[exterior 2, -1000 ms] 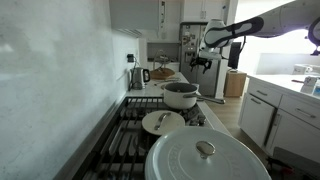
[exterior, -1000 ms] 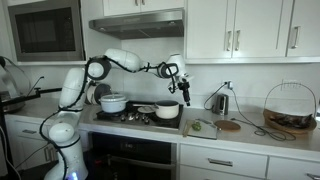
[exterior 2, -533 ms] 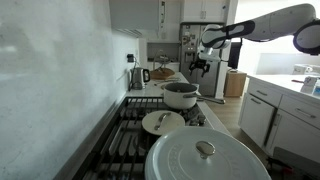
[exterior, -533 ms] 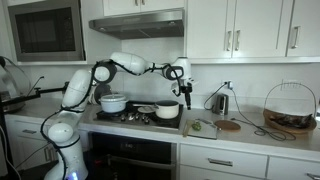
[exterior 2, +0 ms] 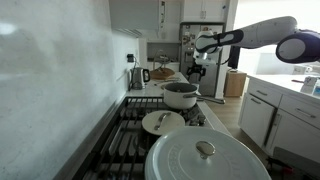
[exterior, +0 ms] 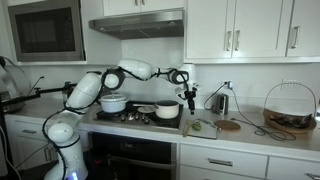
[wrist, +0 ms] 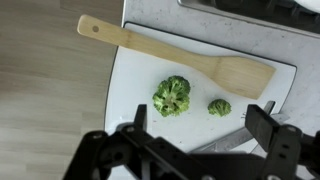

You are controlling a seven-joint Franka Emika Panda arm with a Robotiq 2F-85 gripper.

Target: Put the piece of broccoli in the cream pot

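Wrist view, reading from its left edge: the handle of a wooden spatula (wrist: 110, 35) juts past the edge of the white board (wrist: 135, 75). Its blade ends at the far right, so the tool lies slantwise across the top of the board, clear of the greens. Below it, the piece of broccoli (wrist: 172, 95) sits near the middle of the board. A smaller floret (wrist: 219, 107) lies just to its right, not touching it. Your gripper (wrist: 201, 122) hangs above both with its jaws spread wide and nothing between them.

To do this step well, I would shift left until the larger piece is centred between the fingers, so the smaller floret is not pinched along with it. Come straight down, stop short of the board, and squeeze gently on the lumpy crown, which looks likely to roll. The grey strip at the bottom right is a knife blade, so keep the right-hand finger off it.

In an exterior view, left to right, you have a white pot (exterior: 113, 102), then the cream pot (exterior: 167, 110), then the gripper over the counter beside the stove. The carry looks short, so lift high enough to clear the rim.
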